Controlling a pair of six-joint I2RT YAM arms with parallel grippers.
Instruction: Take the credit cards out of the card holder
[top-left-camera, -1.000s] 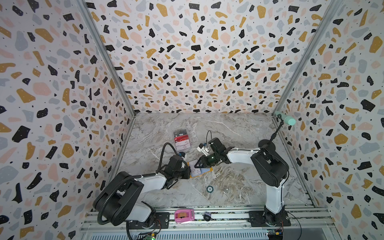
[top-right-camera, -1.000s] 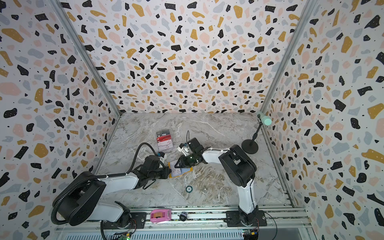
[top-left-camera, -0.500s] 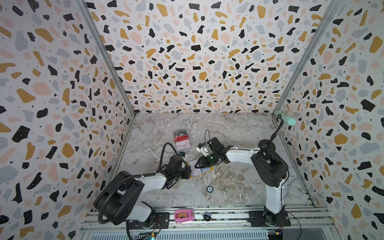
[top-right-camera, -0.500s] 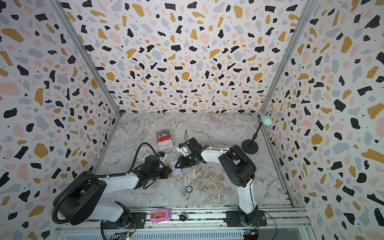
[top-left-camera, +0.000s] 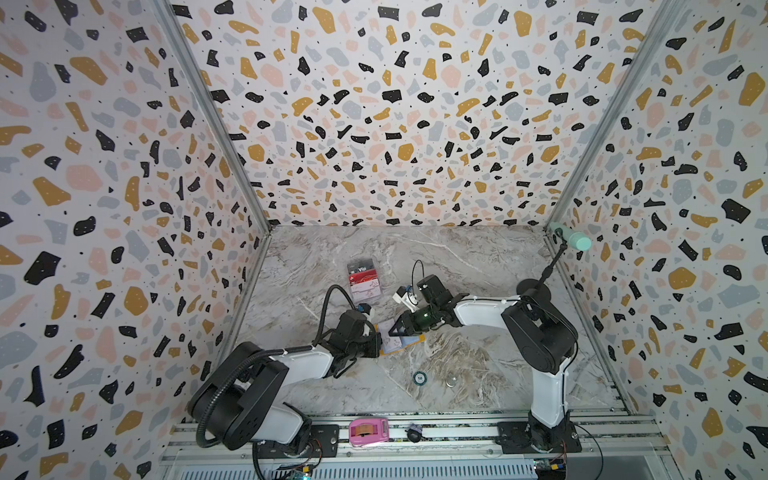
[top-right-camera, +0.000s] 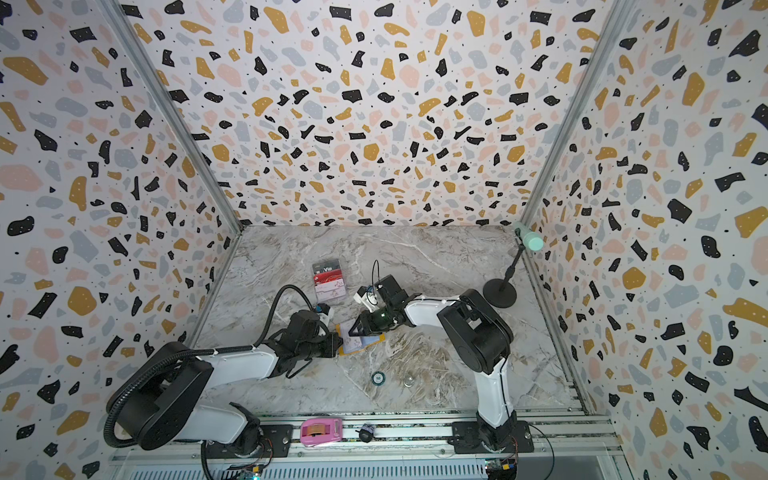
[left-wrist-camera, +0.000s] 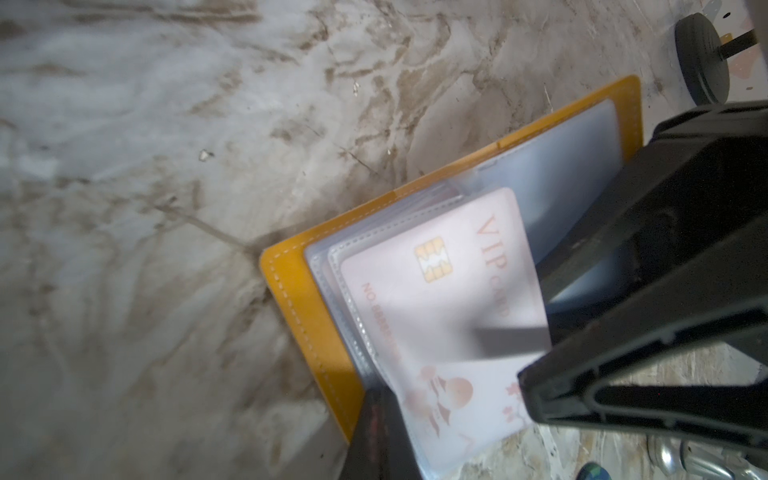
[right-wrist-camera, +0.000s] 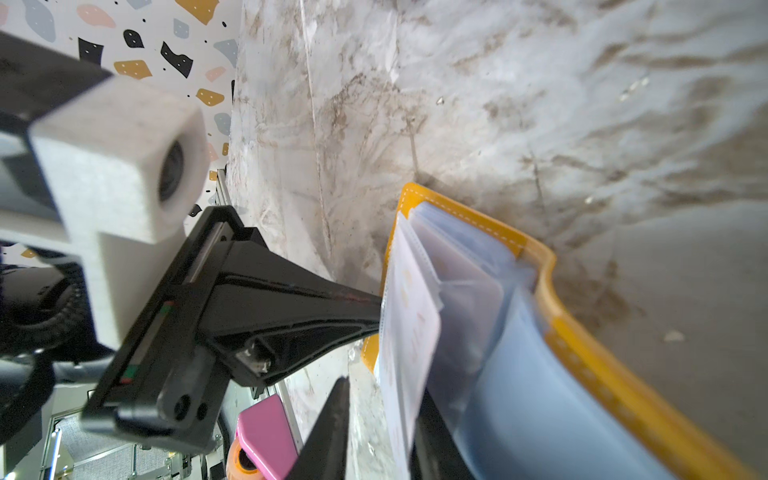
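Observation:
The mustard-yellow card holder (top-left-camera: 417, 340) lies open on the marble in both top views. A white VIP card (left-wrist-camera: 440, 299) sits in its top clear sleeve. My left gripper (top-left-camera: 379, 345) is shut on the card holder at its left edge, one dark finger (left-wrist-camera: 380, 432) pressed on the cover. My right gripper (right-wrist-camera: 384, 415) is open and straddles the edge of the lifted sleeve with the white card (right-wrist-camera: 409, 328). One finger lies against the sleeve, the other stands apart from it. A black "Vip" card (top-left-camera: 360, 268) and a red card (top-left-camera: 363, 277) lie farther back.
A clear stand (top-left-camera: 368, 291) lies under those cards. A round green chip (top-left-camera: 420, 377) and a silver ring (top-left-camera: 451, 380) lie in front of the holder. A microphone stand (top-left-camera: 533, 287) stands at the right wall. A pink tape dispenser (top-left-camera: 368, 432) sits on the front rail.
My right gripper has stayed at the lifted sleeve, its jaws a little narrower. The left arm and the card holder have stayed put.

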